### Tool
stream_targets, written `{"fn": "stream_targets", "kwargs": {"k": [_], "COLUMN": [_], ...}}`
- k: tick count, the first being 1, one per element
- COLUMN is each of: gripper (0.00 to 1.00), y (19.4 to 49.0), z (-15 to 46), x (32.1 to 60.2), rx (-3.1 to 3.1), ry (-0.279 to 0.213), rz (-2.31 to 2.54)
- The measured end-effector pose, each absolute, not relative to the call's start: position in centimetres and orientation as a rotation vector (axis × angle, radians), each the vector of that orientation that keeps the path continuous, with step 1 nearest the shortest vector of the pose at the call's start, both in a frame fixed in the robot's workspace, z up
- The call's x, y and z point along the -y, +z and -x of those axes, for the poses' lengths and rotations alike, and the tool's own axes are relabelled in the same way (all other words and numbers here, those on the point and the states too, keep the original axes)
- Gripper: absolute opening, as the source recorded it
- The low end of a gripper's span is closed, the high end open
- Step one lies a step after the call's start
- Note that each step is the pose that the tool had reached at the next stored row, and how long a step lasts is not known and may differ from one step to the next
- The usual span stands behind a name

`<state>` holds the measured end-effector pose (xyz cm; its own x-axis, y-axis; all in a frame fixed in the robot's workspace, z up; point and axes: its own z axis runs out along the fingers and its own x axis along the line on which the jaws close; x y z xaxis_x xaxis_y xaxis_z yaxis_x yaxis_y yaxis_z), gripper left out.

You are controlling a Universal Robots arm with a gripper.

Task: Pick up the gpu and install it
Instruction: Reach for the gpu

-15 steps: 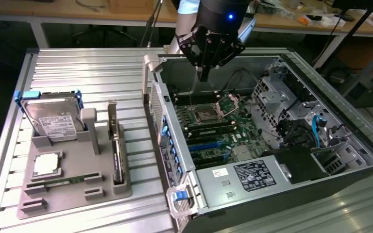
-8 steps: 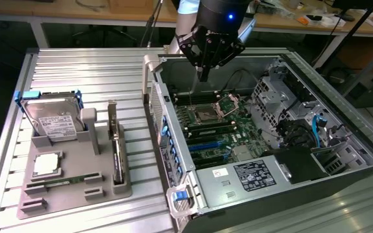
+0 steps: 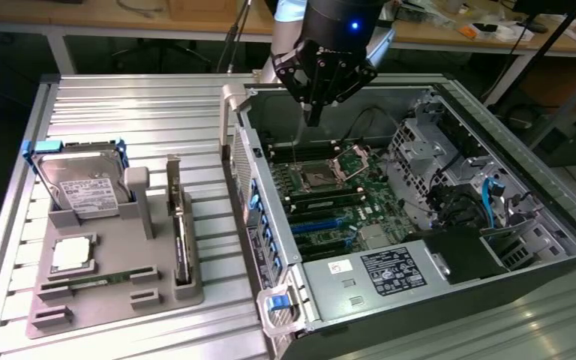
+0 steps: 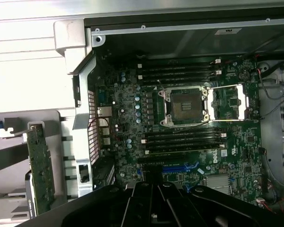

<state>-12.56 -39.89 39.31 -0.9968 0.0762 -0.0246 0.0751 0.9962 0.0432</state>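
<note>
directly beneath the gripper, its jaws pressed together on nothing, lay the motherboard of the open case, while the gpu stood on edge in its grey holder well apart, apparently racked upright for pinching.

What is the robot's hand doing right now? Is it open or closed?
Hand: closed, holding nothing, above the open computer case. The gpu stands in the gray holder.
</note>
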Motion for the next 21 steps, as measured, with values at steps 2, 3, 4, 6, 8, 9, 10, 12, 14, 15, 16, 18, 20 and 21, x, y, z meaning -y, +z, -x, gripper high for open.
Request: {"fn": "stream_targets", "kwargs": {"k": [2, 3, 4, 6, 8, 9, 10, 12, 14, 15, 16, 18, 20, 21], "gripper": [0.11, 0.11, 0.11, 0.11, 0.11, 0.11, 0.11, 0.11, 0.11, 0.11, 0.11, 0.11, 0.11, 0.11], "y": [39.3, 39.3, 39.3, 39.3, 39.3, 39.3, 39.3, 39.3, 39.3, 39.3, 39.3, 39.3, 39.3, 39.3], "z": [12.7, 12.8, 12.9, 13.1, 13.3, 13.4, 13.5, 13.7, 13.9, 14.1, 14.2, 14.5, 14.7, 14.8], "x": [39.9, 39.9, 39.9, 39.9, 39.9, 39.9, 39.9, 39.9, 39.9, 39.9, 39.9, 39.9, 39.9, 39.9], "rx": [-3.112, -3.113, -3.113, -3.112, -3.113, -3.113, -3.112, -3.112, -3.112, -3.113, -3.113, -3.113, -3.112, -3.112], "ry": [0.066, 0.066, 0.066, 0.066, 0.066, 0.066, 0.066, 0.066, 0.066, 0.066, 0.066, 0.066, 0.066, 0.066], "rz": [-0.118, -0.118, -0.118, -0.118, -0.118, -0.118, -0.118, -0.118, -0.118, -0.118, -0.118, -0.118, -0.118, -0.118]}}
